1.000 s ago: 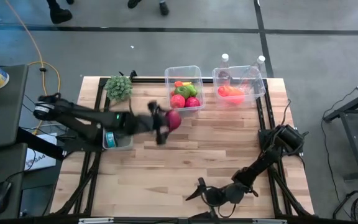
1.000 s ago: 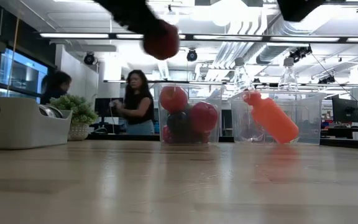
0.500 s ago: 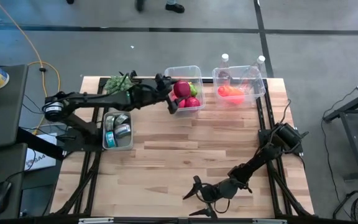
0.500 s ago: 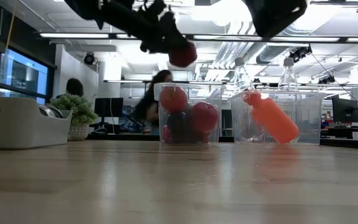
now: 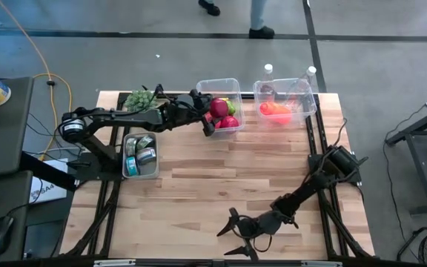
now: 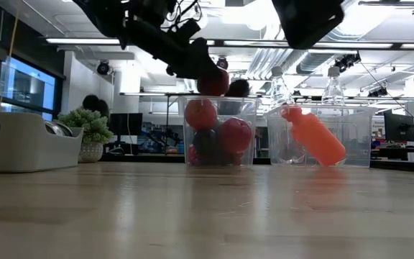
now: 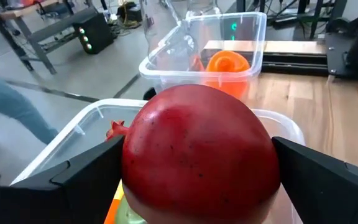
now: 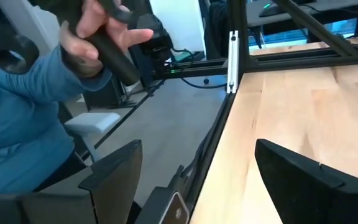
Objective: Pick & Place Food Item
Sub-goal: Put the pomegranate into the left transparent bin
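A dark red pomegranate point(image 5: 218, 106) hangs over the left of two clear bins point(image 5: 217, 81) at the table's far edge. My left gripper point(image 5: 212, 113) reaches over that bin from the table's left and is shut on the fruit. In the low view the pomegranate point(image 6: 213, 80) is just above the bin's rim point(image 6: 220, 98). Red and green fruits lie in the bin below it. My right gripper point(image 5: 236, 231) waits open near the table's near edge, with nothing between its fingers point(image 8: 117, 168). My left gripper pinches the pomegranate by its two opposite sides point(image 7: 132, 168), one finger point(image 7: 73, 186) on each. The fingers come nearly level from the table's left. The fruit is lifted clear and fills the gap between them, above the bin's fruits.
A second clear bin point(image 5: 302, 100) to the right holds an orange item point(image 5: 275, 110) and bottles. A grey caddy point(image 5: 139, 156) with cans and a small green plant point(image 5: 141, 102) stand at the left. A person's hand point(image 8: 92, 37) shows beyond the table's edge in the right wrist view.
My left gripper has swung from over the table's middle toward the far edge, carrying the pomegranate over the left clear bin. The fruit stays between the fingers.
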{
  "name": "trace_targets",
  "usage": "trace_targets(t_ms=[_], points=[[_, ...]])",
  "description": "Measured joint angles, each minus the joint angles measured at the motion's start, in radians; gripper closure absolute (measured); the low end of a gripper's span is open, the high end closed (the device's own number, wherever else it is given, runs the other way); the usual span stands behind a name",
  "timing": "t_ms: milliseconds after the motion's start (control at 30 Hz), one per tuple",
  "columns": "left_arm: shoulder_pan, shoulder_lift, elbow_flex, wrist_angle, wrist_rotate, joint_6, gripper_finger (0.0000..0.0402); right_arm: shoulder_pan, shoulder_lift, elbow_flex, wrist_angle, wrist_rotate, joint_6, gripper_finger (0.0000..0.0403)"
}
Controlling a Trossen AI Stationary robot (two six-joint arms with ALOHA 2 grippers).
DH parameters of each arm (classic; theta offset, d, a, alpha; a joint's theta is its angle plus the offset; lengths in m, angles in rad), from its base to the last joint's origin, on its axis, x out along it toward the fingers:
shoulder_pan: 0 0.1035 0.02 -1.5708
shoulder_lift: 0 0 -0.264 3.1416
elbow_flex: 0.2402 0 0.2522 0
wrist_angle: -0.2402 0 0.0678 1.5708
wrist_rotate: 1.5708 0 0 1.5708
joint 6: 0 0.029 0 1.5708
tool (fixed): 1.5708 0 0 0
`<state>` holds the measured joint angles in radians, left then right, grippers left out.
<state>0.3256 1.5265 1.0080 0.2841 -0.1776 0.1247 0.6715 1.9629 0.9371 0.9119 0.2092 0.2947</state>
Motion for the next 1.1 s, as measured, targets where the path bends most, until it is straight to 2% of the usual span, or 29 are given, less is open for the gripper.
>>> trace_targets(t_ms=[100,267,367,500,700,1100], points=[[0.0,0.0,0.0,0.03,0.02,0.019,0.002,-0.011,0.0,0.0,0.014,0.0,0.0,0.0101],[0.019,-0.002,0.001,0.078,0.125,0.056,0.002,-0.029,-0.003,0.0,0.021,0.001,-0.008,0.0101],[0.058,-0.002,0.001,0.026,0.173,0.048,0.002,-0.045,-0.004,0.0,0.021,0.0,-0.022,0.0101],[0.114,0.009,0.001,-0.073,0.21,-0.035,0.002,-0.068,-0.004,0.0,0.02,-0.009,-0.029,0.0101],[0.124,-0.007,0.004,-0.136,0.303,-0.042,0.002,-0.091,-0.005,0.0,0.007,-0.045,-0.03,0.0101],[0.122,-0.099,0.003,-0.316,0.305,-0.035,0.002,-0.098,-0.005,0.0,0.012,-0.047,-0.004,0.0101]])
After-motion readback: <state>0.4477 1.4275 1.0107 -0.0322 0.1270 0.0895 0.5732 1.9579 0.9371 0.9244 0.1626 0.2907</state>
